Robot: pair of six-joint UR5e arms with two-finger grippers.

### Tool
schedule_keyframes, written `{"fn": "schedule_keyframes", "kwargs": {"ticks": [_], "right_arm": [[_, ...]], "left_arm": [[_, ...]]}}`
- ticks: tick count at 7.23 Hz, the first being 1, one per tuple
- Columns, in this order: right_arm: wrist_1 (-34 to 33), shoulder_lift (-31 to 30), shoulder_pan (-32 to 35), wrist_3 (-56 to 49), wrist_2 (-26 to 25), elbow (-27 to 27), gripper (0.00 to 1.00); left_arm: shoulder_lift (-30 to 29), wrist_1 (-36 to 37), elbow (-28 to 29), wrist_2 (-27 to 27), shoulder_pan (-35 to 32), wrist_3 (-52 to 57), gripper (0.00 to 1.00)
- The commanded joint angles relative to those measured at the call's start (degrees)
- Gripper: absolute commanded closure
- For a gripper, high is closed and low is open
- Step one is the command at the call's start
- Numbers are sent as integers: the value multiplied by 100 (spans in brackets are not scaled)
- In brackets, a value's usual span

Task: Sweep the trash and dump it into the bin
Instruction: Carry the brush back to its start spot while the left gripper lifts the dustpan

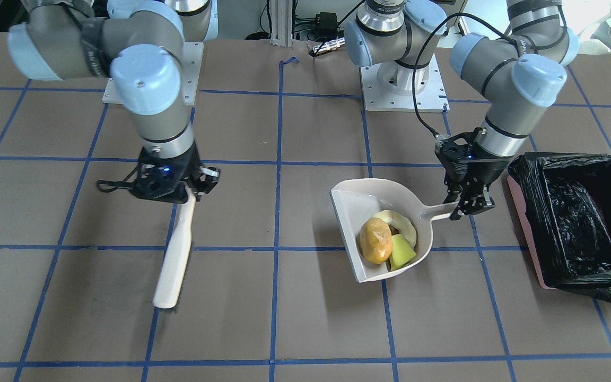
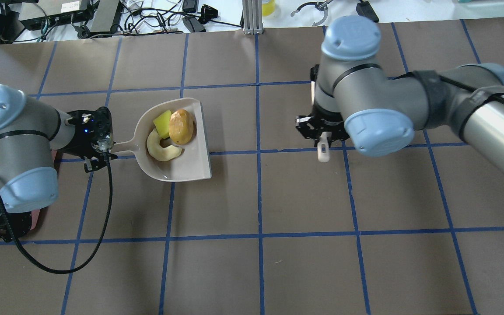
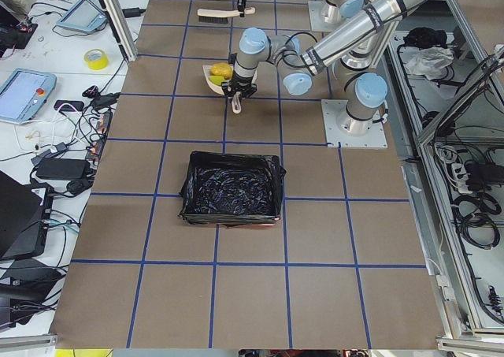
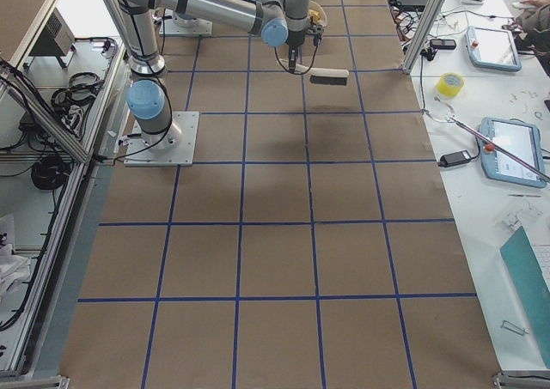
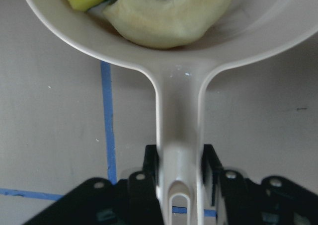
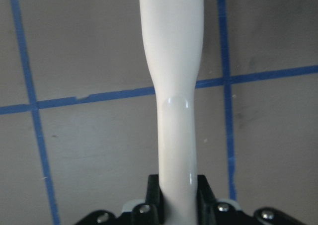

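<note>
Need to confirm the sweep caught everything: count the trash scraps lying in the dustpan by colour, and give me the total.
Amber-orange blob: 1
Pale cream crescent: 1
Yellow wedge: 1
Total: 3, all inside the dustpan.

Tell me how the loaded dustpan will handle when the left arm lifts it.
Probably stiff: the dustpan looks like moulded plastic. Held only by the handle in the left gripper, it may sag nose-down. The rounded amber blob could roll toward the open lip.
</note>
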Motion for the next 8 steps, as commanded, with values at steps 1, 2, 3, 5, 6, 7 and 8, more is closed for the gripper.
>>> {"fn": "schedule_keyframes", "kwargs": {"ticks": [1, 2, 3, 5, 6, 7, 8], "right_arm": [[-110, 168, -1330, -1458, 19, -14, 100], [-398, 352, -1866, -1881, 27, -49, 100], [-601, 598, -2202, -2268, 45, -75, 100], [-796, 872, -2556, -2543, 97, -93, 100], [-787, 908, -2653, -2553, 98, -93, 100], [-718, 908, -2689, -2596, 89, -49, 100], [-717, 908, -2689, -2745, 89, -32, 100]], "left_arm": [[-85, -1256, 1075, -827, 724, 117, 100], [-51, -2065, 1524, -847, 1145, 440, 100], [-50, -2717, 1868, -838, 1680, 1201, 100], [-199, -3127, 2143, -751, 2832, 2407, 100], [-295, -3119, 2283, -420, 3123, 3178, 100], [-462, -3102, 2432, -347, 3553, 4004, 100], [-629, -3006, 2634, -137, 3853, 4551, 100]]}}
